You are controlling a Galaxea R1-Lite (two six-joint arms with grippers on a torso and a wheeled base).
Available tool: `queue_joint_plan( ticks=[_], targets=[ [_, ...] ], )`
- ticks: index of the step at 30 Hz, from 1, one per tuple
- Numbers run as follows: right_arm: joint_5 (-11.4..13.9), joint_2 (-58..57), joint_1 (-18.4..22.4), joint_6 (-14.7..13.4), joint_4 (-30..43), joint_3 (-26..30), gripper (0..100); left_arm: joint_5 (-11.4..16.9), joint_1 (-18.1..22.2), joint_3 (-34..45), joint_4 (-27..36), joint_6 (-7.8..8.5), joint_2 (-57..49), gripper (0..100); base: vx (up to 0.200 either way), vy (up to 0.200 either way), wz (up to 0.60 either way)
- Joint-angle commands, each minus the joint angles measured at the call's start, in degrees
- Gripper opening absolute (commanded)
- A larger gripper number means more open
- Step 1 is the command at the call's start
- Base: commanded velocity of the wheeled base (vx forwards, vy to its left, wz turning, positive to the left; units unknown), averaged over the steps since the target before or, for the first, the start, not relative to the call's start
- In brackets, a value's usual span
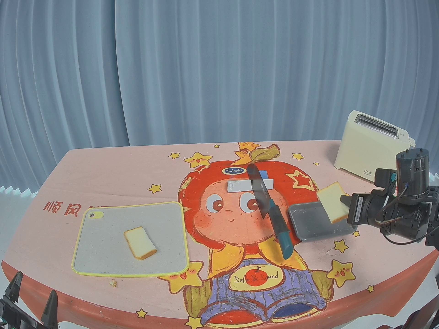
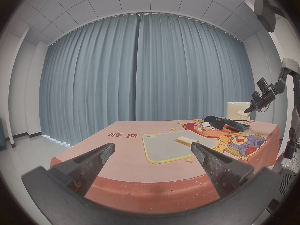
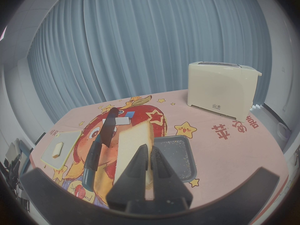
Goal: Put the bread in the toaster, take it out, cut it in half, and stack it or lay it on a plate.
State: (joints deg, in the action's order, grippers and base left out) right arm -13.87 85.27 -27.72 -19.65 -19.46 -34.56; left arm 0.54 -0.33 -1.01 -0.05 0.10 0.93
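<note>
My right gripper is shut on a slice of bread, holding it upright above the dark grey tray. The cream toaster stands at the table's far right, apart from the gripper. A second piece of bread lies on the grey cutting board with a yellow rim. A knife with a teal handle lies mid-table. My left gripper hangs open off the table's near left corner, its fingertips low in the head view.
A small white card lies under the knife's blade. A crumb sits by the board's near edge. The pink cartoon tablecloth is bare at the far left. A blue curtain hangs behind the table.
</note>
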Motion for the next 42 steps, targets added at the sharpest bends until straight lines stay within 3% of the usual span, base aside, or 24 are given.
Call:
queue_joint_plan(
  ticks=[1,18,25,32,42],
  targets=[
    [-0.01,1.83,-0.05,-0.04,0.03,0.11,0,0.08,-0.02,1.01,-0.04,-0.01,-0.57,100,0.0,0.0,0.0],
    [-0.37,6.57,0.12,-0.12,-0.06,0.11,0,0.08,-0.02,1.01,-0.04,-0.01,-0.57,100,0.0,0.0,0.0],
    [-0.01,8.86,2.15,-0.04,-0.32,-0.77,0,0.08,-0.02,1.01,-0.04,-0.01,-0.57,100,0.0,0.0,0.0],
    [-0.45,11.23,2.32,0.05,-6.12,0.55,0,0.08,-0.02,1.01,-0.04,-0.01,-0.57,100,0.0,0.0,0.0],
    [-0.45,11.23,2.41,-0.04,-7.17,0.81,0,-0.01,-0.02,1.01,-0.04,-0.01,-0.57,100,0.0,0.0,0.0]
  ],
)
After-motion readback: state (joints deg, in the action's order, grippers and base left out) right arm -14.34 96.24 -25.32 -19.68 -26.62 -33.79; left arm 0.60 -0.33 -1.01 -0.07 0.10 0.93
